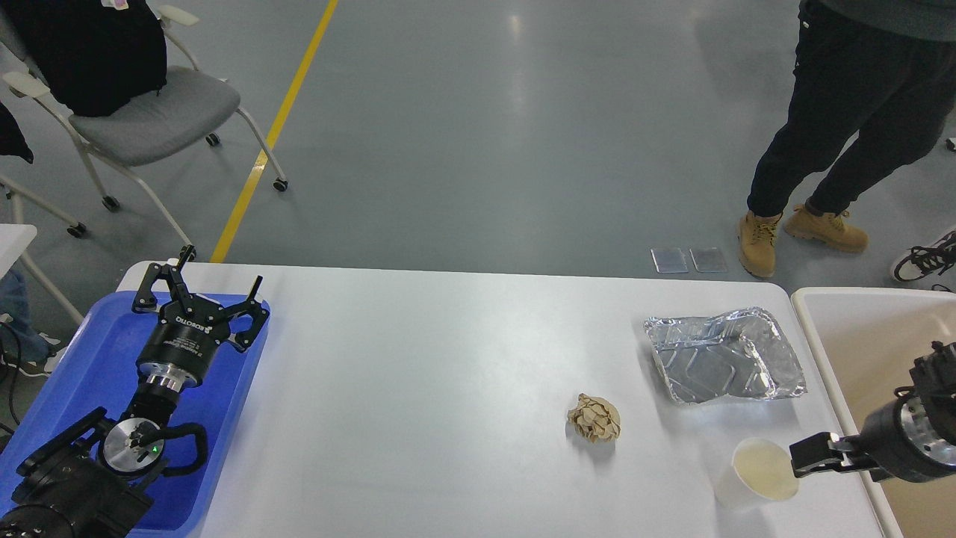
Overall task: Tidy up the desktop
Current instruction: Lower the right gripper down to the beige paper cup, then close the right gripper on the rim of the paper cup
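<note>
**Spotter:** Where's the desktop, and what's on it?

**Me:** The desktop (418,388) fills the lower middle of my head view, white with rounded corners. I'll take the crumpled foil tray (723,356) as my landmark; it sits on the desktop's right part. Nearer me and to the left of the foil tray lies a brown paper ball (594,418), apart from it. Nearer me again, just right of the ball, a white paper cup (757,472) stands upright with its mouth facing up at me.

**Spotter:** Your grippers?

**Me:** My left gripper (202,286) is far to the left of the foil tray, over the blue tray (82,351) at the desktop's left edge, fingers spread wide apart with nothing between them. My right gripper (814,453) is nearer me than the foil tray, just beside the cup's rim. I only see one dark finger side-on, so I cannot tell whether it is apart or together.

**Spotter:** Anything right of the foil tray?

**Me:** A beige tub (810,329), touching the desktop's right edge.
</note>
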